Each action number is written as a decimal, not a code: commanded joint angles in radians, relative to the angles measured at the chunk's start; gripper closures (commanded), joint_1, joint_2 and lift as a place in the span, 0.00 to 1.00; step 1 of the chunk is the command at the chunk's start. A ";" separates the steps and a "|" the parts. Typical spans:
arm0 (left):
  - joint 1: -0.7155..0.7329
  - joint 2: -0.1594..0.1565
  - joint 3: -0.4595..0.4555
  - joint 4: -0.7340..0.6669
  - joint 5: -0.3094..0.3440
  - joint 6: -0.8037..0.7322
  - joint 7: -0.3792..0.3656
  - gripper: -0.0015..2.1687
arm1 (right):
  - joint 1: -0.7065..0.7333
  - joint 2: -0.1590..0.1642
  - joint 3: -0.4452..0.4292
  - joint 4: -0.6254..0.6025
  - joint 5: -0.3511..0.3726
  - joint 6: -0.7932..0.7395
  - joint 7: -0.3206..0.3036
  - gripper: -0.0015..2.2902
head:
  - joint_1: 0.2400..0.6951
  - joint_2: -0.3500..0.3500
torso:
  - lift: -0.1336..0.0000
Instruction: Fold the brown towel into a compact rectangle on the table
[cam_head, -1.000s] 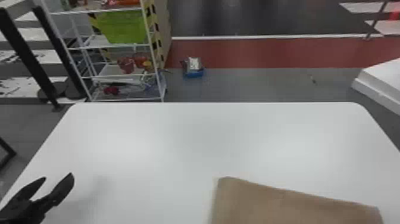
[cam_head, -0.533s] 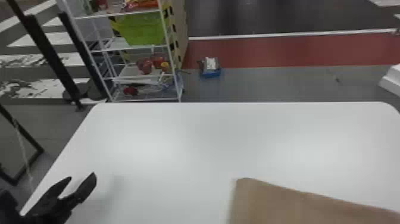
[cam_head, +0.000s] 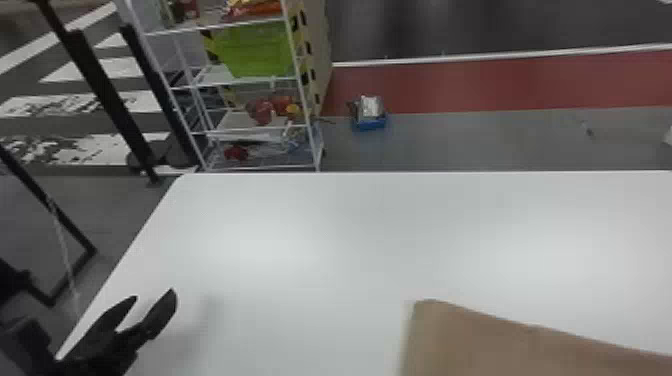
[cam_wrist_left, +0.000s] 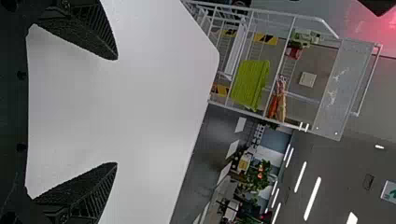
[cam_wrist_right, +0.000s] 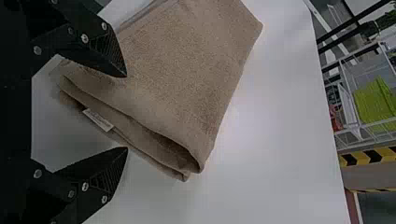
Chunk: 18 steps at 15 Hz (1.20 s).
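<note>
Two fingers of the right end effector (cam_wrist_right: 126, 112) stand wide apart, clamping nothing; one overlaps the brown towel (cam_wrist_right: 182, 60), though contact I can't confirm. The left end effector (cam_head: 152, 296) is spread wide too, empty over the bench (cam_head: 310, 225). Already doubled, the towel lies on the bench's near right part. Its edges gape by the white label (cam_wrist_right: 97, 119), so closing there could snag one layer and skew the fold.

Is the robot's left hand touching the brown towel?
Apart. The head view shows a stretch of white table between the left hand and the towel.
</note>
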 joint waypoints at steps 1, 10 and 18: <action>0.003 -0.003 0.010 0.000 0.002 0.000 -0.003 0.04 | -0.014 -0.003 0.017 -0.007 0.009 0.012 0.001 0.21 | 1.00 0.80 | 0.08; 0.003 -0.003 0.026 0.002 0.008 0.000 -0.014 0.04 | -0.017 -0.015 0.000 -0.039 0.030 0.097 0.015 0.20 | 1.00 0.84 | 0.08; 0.003 -0.003 0.033 0.008 0.015 0.000 -0.017 0.04 | -0.034 -0.023 0.069 -0.038 0.108 0.104 0.012 0.21 | 1.00 0.83 | 0.08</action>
